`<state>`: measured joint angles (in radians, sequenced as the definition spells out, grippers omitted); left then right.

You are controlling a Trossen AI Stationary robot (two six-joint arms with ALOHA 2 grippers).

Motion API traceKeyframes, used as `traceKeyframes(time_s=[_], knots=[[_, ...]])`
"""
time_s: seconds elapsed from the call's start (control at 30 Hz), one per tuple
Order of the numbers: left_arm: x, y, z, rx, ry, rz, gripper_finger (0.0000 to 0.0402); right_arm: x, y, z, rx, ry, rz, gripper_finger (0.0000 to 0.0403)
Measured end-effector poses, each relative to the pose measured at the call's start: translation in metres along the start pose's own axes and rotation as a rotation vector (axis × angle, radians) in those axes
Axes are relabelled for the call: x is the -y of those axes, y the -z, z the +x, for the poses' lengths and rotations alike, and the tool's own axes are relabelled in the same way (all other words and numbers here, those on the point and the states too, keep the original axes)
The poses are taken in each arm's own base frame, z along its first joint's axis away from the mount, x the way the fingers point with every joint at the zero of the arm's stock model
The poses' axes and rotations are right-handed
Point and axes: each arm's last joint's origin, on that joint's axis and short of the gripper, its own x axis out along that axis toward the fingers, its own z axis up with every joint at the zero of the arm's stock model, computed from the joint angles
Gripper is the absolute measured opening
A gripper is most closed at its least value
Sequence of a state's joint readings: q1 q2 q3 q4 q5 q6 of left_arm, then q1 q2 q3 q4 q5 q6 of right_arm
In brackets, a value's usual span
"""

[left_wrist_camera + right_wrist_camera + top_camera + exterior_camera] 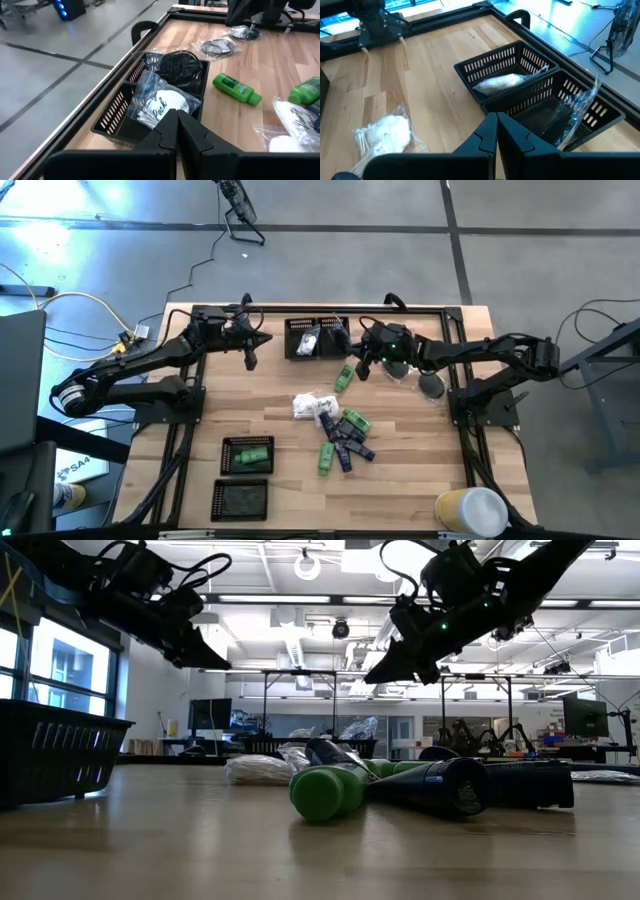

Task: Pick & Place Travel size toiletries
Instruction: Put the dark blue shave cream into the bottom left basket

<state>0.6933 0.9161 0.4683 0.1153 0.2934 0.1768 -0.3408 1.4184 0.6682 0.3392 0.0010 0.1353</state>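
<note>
I have both arms parked high over the far end of the counter [400,480], and neither carries anything. The left pincer [250,360] sits in the upper left of the high view with its fingers pressed together and empty; the right pincer [362,370] hangs upper centre, likewise closed on nothing. In the low view both float well above the wood, so I read this as a pause between picks.

The sorting seems to go by kind, which explains the layout. The twin trays [316,338] at top centre each take one sort: in the right wrist view one compartment holds a white crinkly packet [499,83], the other a clear bag [575,112]. In the left wrist view a bag with a dark round piece [175,64] lies in the far compartment. At lower left, another tray [247,454] holds a green tube, and the tray [241,498] below it has dark contents I cannot identify.

The unsorted toiletries lie in a heap [335,430] at mid-counter: green tubes, navy tubes and white packets, touching and overlapping. One green tube [344,377] lies apart, just beside the right pincer.

Readable writing is scarce: the packet [162,102] nearest the left wrist camera reads "Pack", with a word above it I cannot make out. The green tube [236,89] carries a label too small to read.
</note>
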Motion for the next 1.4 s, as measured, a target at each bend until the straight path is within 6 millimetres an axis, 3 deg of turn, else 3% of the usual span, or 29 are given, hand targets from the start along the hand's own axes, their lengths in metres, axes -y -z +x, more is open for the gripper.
traceKeyframes(time_s=[0.2,0.33,0.5,0.77,1.1,1.4], knots=[[0.000,-0.002,0.000,0.023,-0.003,0.011,0.0000,0.000,0.001,0.000,-0.008,0.002,0.162,0.0003],[0.001,-0.003,0.000,0.035,0.051,0.068,0.0000,-0.004,-0.002,0.000,-0.095,0.099,0.183,0.0004],[0.003,-0.004,0.000,0.065,0.133,0.076,0.0000,-0.023,-0.024,-0.002,-0.155,0.150,0.119,0.0003],[0.003,-0.005,0.000,0.073,0.132,0.072,0.0000,-0.040,-0.048,-0.008,-0.178,0.145,0.193,0.0003],[0.003,-0.005,0.000,0.072,0.131,0.071,0.0000,-0.058,-0.030,-0.016,-0.395,0.075,0.333,0.0003],[0.003,-0.005,0.000,0.072,0.130,0.071,0.0000,-0.078,-0.027,-0.023,-0.453,0.040,0.372,0.0003]])
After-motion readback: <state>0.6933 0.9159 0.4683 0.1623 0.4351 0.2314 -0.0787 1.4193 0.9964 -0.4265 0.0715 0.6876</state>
